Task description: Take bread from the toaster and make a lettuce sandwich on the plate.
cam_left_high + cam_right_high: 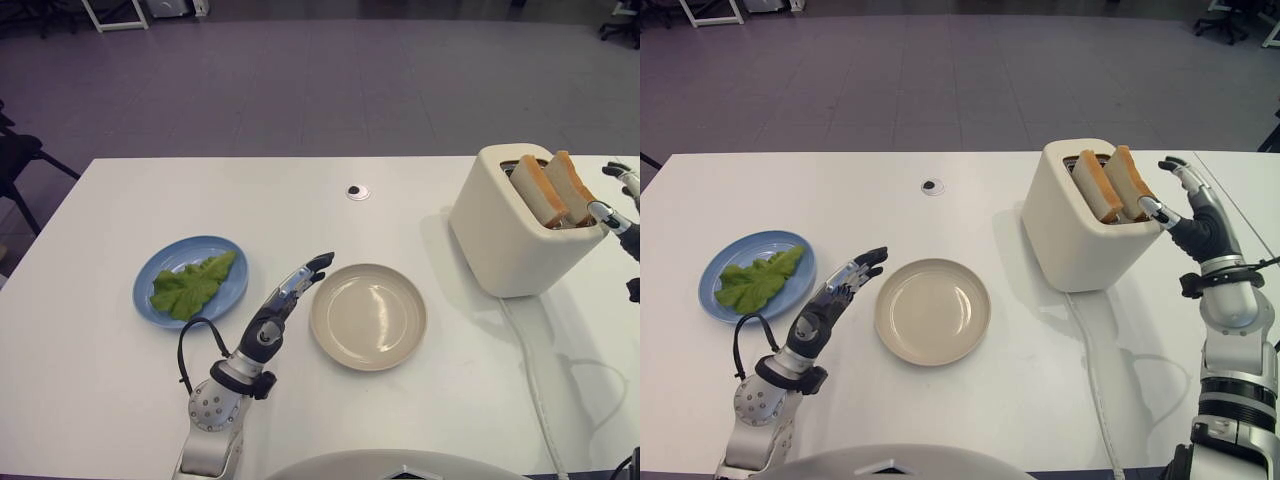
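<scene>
Right eye view: right hand (pixel 1200 228), fingers spread, empty, just beside the bread (pixel 1127 182).

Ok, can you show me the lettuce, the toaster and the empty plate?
lettuce (pixel 192 285), left eye view, middle of the leaf.
toaster (pixel 497 240), left eye view, its front wall.
beige plate (pixel 368 318), left eye view, its bare middle.

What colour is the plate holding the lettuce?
The lettuce plate is light blue, clearest in the left eye view.

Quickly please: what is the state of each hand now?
Left hand: open, holding nothing.
Right hand: open beside the cream rounded toaster, holding nothing.
</scene>
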